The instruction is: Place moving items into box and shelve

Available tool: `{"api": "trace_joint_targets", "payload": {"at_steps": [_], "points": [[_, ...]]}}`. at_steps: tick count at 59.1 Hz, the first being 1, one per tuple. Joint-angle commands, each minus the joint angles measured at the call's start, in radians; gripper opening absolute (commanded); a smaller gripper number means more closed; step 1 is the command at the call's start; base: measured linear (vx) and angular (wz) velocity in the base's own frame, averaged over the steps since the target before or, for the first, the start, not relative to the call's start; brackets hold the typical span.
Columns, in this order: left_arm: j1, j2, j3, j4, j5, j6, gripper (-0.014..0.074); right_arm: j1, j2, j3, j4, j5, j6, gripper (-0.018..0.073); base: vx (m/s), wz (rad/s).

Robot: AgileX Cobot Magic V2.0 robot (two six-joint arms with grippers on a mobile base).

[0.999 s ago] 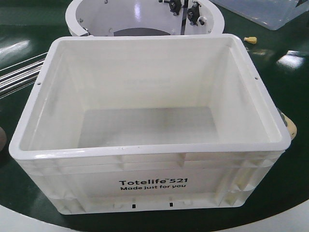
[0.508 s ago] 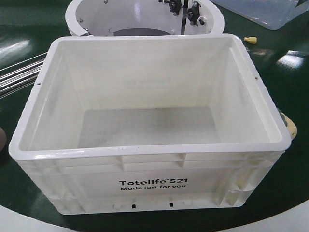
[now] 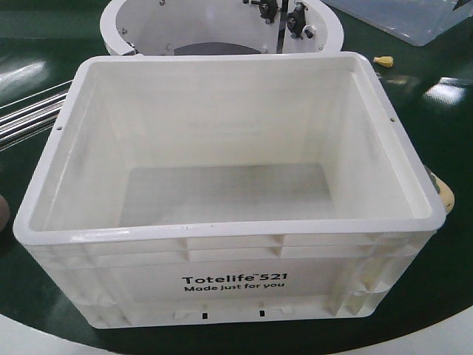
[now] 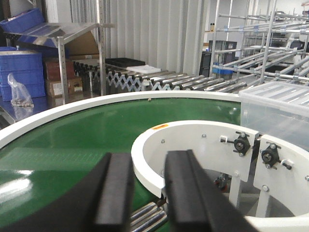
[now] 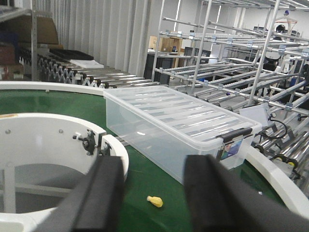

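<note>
Pink-brown ball (image 3: 2, 213) edged leftward; box (image 3: 222, 255) empty.

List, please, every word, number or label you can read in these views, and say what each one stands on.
"Totelife 521": front wall of the white crate, in black.
"Made just for you": same wall, directly beneath.
Orange sticker on the white inner ring: too small to read.
Label on the end of the clear lidded bin: blurred, not readable.
</note>
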Motion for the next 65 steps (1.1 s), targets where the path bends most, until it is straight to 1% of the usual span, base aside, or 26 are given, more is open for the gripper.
{"api": "trace_joint_targets", "payload": {"at_steps": [1,4,7,14,16,20,27,33,36,43,46,48,51,56,61,65], "points": [[-0.004,0.007,-0.034,-0.008,-0.088,-0.019,0.045,0.0,0.002,-0.03,-0.03,-0.087,-0.006,0.0526,0.0,0.0],[-0.004,0.008,-0.034,-0.008,-0.088,-0.043,0.0474,0.0,0.004,-0.03,-0.027,-0.088,0.007,0.0565,0.0,0.0],[-0.004,0.008,-0.034,-0.008,-0.087,-0.053,0.0485,0.0,0.004,-0.03,-0.026,-0.075,0.013,0.0585,0.0,0.0],[-0.004,0.007,-0.034,-0.008,-0.044,-0.052,0.0486,0.0,0.002,-0.033,-0.027,-0.023,0.005,0.0585,0.0,0.0],[-0.004,0.007,-0.034,-0.008,-0.029,-0.052,0.0486,0.0,0.002,-0.043,-0.026,0.013,0.005,0.0583,0.0,0.0],[-0.004,0.007,-0.039,-0.008,0.016,-0.052,0.0486,0.0,0.008,-0.074,-0.012,0.134,0.008,0.0582,0.0,0.0],[-0.004,0.018,-0.097,-0.008,0.151,-0.056,0.0486,0.0,0.033,-0.156,-0.009,0.31,0.007,0.0582,0.0,0.0],[-0.004,0.043,-0.16,-0.002,0.239,-0.088,0.0486,0.0,0.084,-0.237,-0.008,0.471,0.011,0.0582,0.0,0.0],[0.01,0.068,-0.188,0.012,0.271,-0.104,0.0486,0.0,0.118,-0.263,-0.008,0.533,0.011,0.0582,0.0,0.0],[0.087,0.137,-0.198,0.068,0.294,-0.161,0.0486,0.0,0.208,-0.271,-0.009,0.632,0.007,0.0582,0.0,0.0],[0.125,0.172,-0.198,0.072,0.345,-0.178,0.0486,0.0,0.25,-0.271,-0.006,0.676,0.008,0.0582,0.0,0.0],[0.147,0.199,-0.198,0.072,0.4,-0.18,0.0486,0.0,0.277,-0.271,0.0,0.705,0.008,0.0582,0.0,0.0],[0.168,0.235,-0.198,0.071,0.473,-0.18,0.0486,0.0,0.313,-0.271,0.013,0.732,0.008,0.0582,0.0,0.0],[0.179,0.291,-0.197,0.071,0.564,-0.171,0.0486,-0.002,0.383,-0.271,0.056,0.768,0.012,0.0582,0.0,0.0],[0.179,0.339,-0.197,0.07,0.62,-0.156,0.0486,-0.002,0.438,-0.271,0.102,0.788,0.011,0.0582,0.0,0.0],[0.179,0.377,-0.197,0.07,0.663,-0.156,0.0486,-0.002,0.481,-0.271,0.113,0.793,0.009,0.0582,0.0,0.0]]}}
